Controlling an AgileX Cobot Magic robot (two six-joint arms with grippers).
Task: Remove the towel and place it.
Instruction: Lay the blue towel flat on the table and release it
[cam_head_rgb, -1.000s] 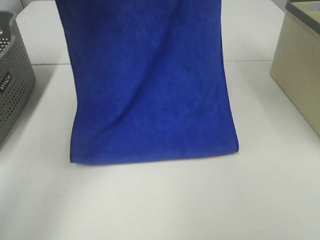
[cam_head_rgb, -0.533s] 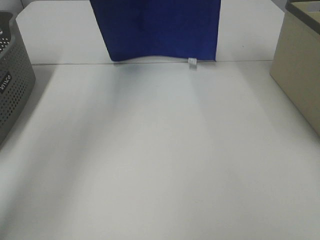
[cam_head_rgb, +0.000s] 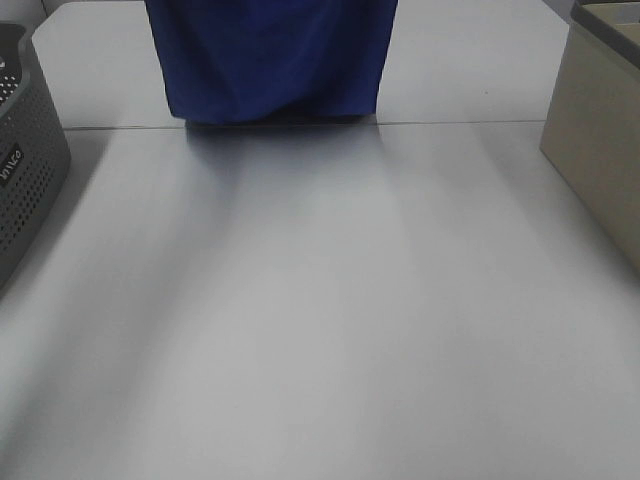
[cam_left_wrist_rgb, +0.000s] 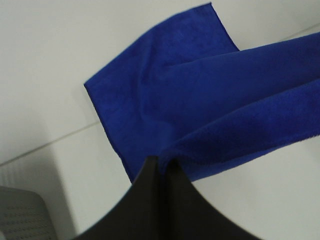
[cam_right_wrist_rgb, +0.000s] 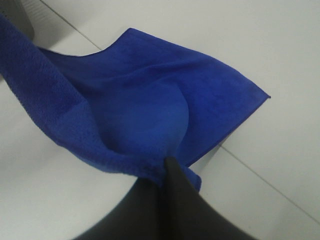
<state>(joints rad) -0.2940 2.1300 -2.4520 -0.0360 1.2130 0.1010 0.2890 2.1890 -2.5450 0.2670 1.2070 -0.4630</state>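
The royal-blue towel (cam_head_rgb: 270, 55) hangs at the far middle of the table in the high view, its lower edge touching the table near the seam. My grippers are out of that view. In the left wrist view my left gripper (cam_left_wrist_rgb: 161, 165) is shut on the towel's (cam_left_wrist_rgb: 200, 110) hem, and the cloth drapes down onto the table. In the right wrist view my right gripper (cam_right_wrist_rgb: 162, 167) is shut on the towel's (cam_right_wrist_rgb: 140, 105) other top corner. The towel stretches between the two grippers.
A grey perforated basket (cam_head_rgb: 25, 170) stands at the left edge of the white table (cam_head_rgb: 330, 320). A beige box (cam_head_rgb: 600, 130) stands at the right edge. A seam (cam_head_rgb: 470, 123) runs across the table at the far side.
The towel went from covering the table's middle to hanging at the far edge. In the last half second it shifted left and its lower edge settled on the table.
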